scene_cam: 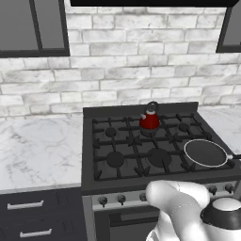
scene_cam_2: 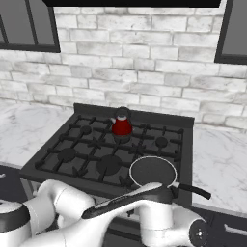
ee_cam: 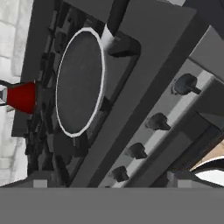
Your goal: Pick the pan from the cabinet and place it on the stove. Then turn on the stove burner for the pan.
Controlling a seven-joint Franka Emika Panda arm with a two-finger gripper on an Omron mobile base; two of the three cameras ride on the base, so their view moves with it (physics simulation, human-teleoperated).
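The black pan (scene_cam: 205, 153) with its pale rim sits flat on the front right burner of the dark-grey stove (scene_cam: 88, 155), its handle pointing right. It also shows in the right base view as the pan (scene_cam_2: 152, 171). In the hand view the pan (ee_cam: 81, 83) lies upper left of the row of dark knobs (ee_cam: 157, 121). My gripper (ee_cam: 109, 181) is open, low in front of the stove's knob panel, with nothing between its tips. A dark wall cabinet (scene_cam: 33, 26) hangs at the upper left.
A small red kettle (scene_cam: 149, 117) stands on a back burner, behind and left of the pan. Marble counters (scene_cam: 37, 150) flank the stove, with dark drawers (scene_cam: 28, 204) below on the left. My white arm (scene_cam_2: 120, 212) stretches across the stove's front.
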